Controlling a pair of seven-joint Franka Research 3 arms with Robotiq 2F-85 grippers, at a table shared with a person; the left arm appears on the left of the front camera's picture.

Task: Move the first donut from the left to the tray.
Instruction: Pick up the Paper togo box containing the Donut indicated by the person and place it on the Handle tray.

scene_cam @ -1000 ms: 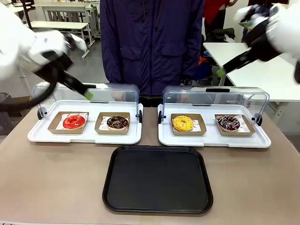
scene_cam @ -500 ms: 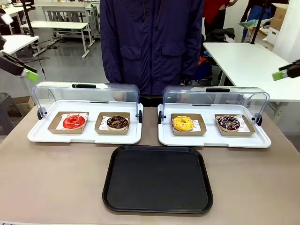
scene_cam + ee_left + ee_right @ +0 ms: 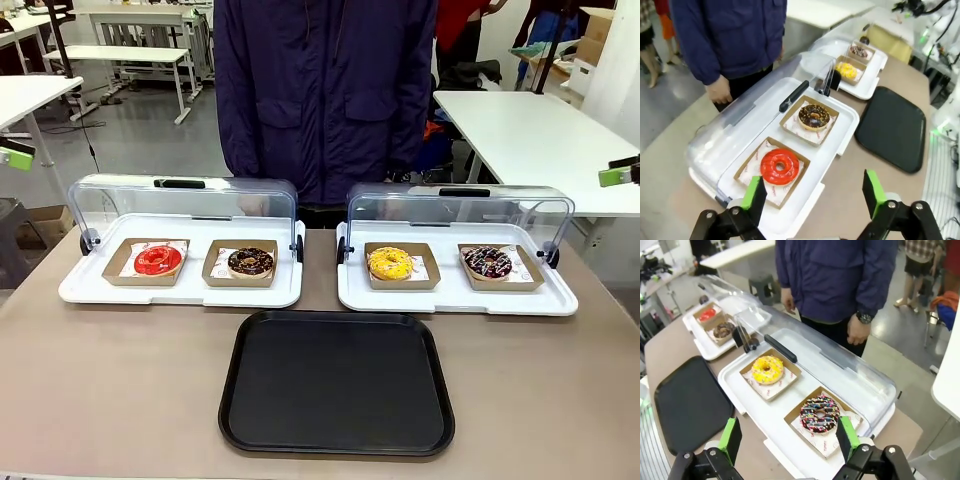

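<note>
We log the glossy red-glazed ring donut [image 3: 158, 260] on the left white plastic tray [image 3: 75, 290], apart from the black rectangular plastic tray [image 3: 336, 385]. Left end effector [image 3: 815, 192] and right end effector [image 3: 789, 432] are spread wide.

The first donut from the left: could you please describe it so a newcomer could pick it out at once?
Beyond the black tray, find the left white lidded tray. The donut lies in its left-hand cardboard holder. It alone is glossy red; its neighbour is chocolate-brown.
</note>
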